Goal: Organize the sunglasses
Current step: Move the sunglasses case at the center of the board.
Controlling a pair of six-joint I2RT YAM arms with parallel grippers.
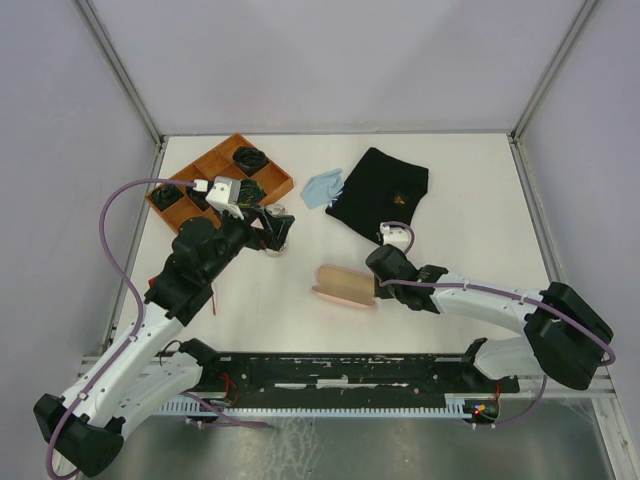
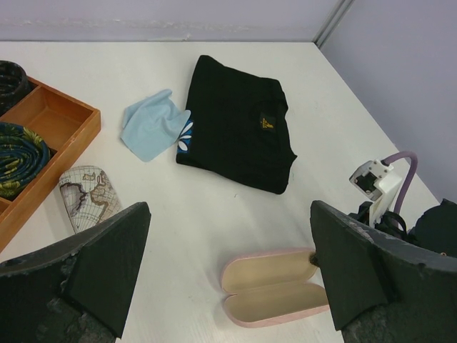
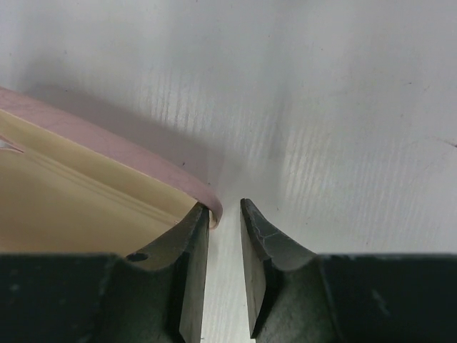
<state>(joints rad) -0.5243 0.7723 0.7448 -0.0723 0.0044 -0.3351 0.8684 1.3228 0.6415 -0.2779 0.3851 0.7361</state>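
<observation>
Right gripper [image 3: 227, 207] sits at the end of the open pink case [image 3: 114, 153], its fingers close together with a thin gap between them. One is inside the rim and one outside, but I cannot tell whether they actually pinch it. Left gripper [image 2: 228, 214] hangs spread wide and empty over the worktop [image 2: 178, 207]. The pink case lies at its 5 o'clock and the grey patterned case [image 2: 87, 193] at 9 — partly hidden behind a finger. Sunglasses — no view shows them clearly, so I cannot tell where they lie relative to either gripper.

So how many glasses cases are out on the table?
2. The open pink glasses case lies mid-table by the right claw; the map-patterned glasses case lies beside the wooden tray. More may be hidden.
</observation>
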